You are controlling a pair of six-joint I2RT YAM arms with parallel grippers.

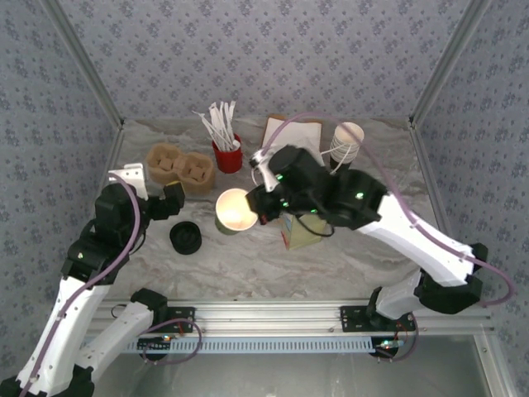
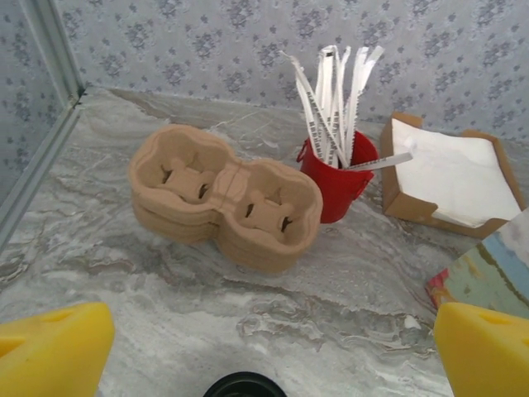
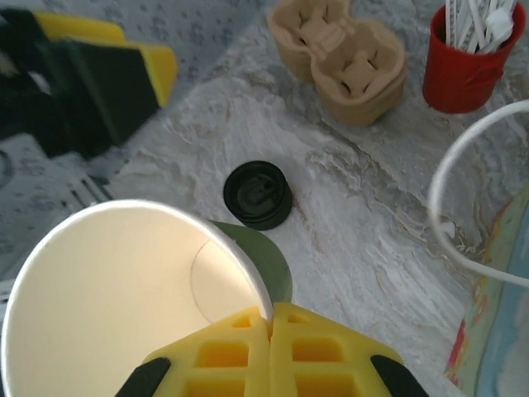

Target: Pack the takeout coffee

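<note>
Right gripper (image 3: 270,321) clamped on the rim of the lidless olive-green paper cup (image 3: 124,289), mid-table; left gripper (image 1: 171,200) gaping, empty, further left; round black plastic lid (image 1: 186,238) lies near-left of the cup; cup looks light, thin-walled, easily crushed; best gripped gently at the stiffer rim.

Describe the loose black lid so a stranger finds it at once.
On the marbled table, find the tan cup carrier at the left. In front of it lies the black lid, left of the lidless cup. Unlike both, it is black.
</note>
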